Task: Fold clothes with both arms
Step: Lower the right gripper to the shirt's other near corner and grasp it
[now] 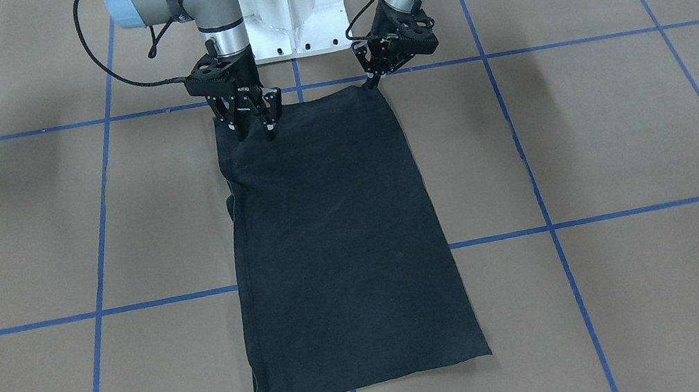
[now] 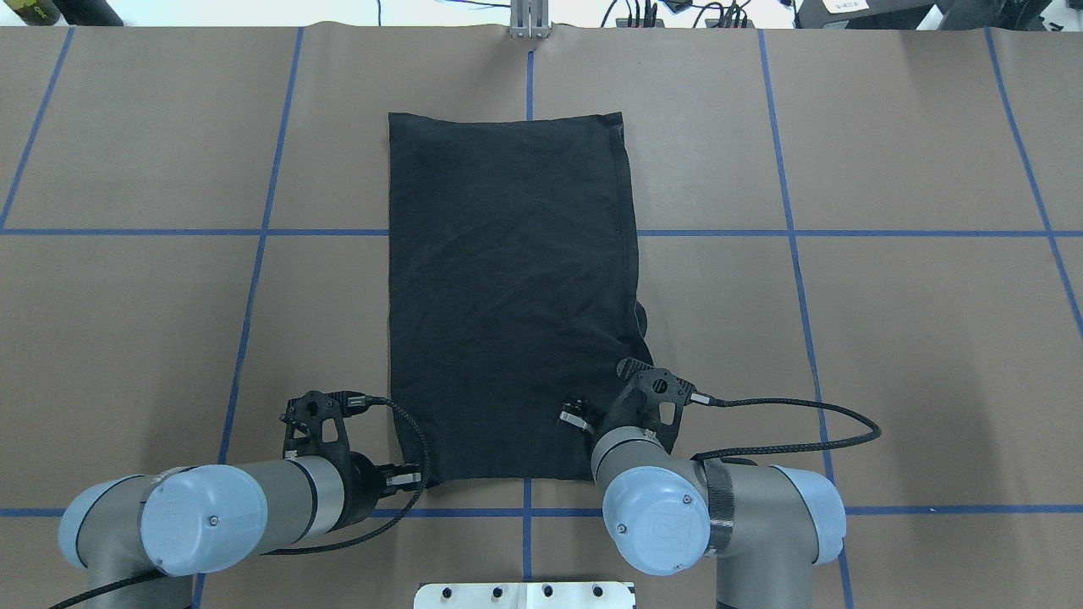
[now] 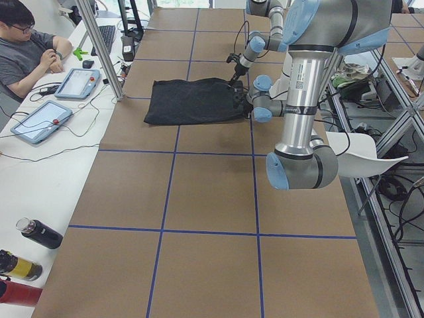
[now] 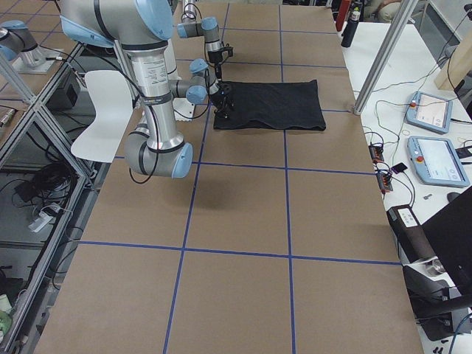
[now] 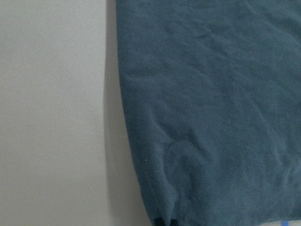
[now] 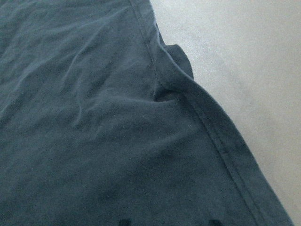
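The black T-shirt point(image 1: 342, 239) point(image 2: 508, 279) lies flat with its plain side up, folded into a long narrow rectangle that runs away from the robot. My left gripper point(image 1: 372, 84) is pinched shut on the shirt's near corner; in the left wrist view its dark tips meet at the cloth's edge point(image 5: 164, 221). At the other near corner, my right gripper point(image 1: 251, 129) stands open, its fingers pressed down on the cloth either side of a small raised ridge. A sleeve hem point(image 6: 178, 80) bulges out along that side of the shirt.
The white base pedestal point(image 1: 292, 9) stands just behind the grippers. Blue tape lines point(image 1: 551, 227) grid the brown table. In the side views a person point(image 3: 26, 46) sits at a desk with tablets point(image 3: 40, 119), bottles point(image 3: 40, 233) and a metal post point(image 3: 106, 53).
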`<action>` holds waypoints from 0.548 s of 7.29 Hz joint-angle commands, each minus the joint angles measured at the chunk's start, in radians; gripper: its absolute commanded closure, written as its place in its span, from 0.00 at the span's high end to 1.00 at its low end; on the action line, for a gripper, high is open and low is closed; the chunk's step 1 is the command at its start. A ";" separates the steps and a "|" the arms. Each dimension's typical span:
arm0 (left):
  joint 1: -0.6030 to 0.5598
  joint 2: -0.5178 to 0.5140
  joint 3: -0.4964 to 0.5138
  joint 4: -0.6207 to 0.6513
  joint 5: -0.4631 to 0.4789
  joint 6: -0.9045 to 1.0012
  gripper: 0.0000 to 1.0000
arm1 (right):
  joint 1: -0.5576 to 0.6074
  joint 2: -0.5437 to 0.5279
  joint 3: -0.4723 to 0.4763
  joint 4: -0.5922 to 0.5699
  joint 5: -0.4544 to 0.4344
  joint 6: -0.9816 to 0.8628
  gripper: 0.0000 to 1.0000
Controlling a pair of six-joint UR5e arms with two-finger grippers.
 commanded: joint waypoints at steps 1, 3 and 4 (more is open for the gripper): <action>0.000 -0.001 0.000 0.000 0.000 0.000 0.00 | 0.002 0.000 -0.002 -0.021 0.000 -0.012 0.63; 0.000 -0.001 -0.002 0.000 0.000 0.000 0.00 | 0.002 0.002 -0.004 -0.025 0.000 -0.013 0.63; -0.001 -0.001 -0.003 0.000 0.000 0.000 0.00 | 0.004 0.006 -0.025 -0.024 -0.002 -0.013 0.63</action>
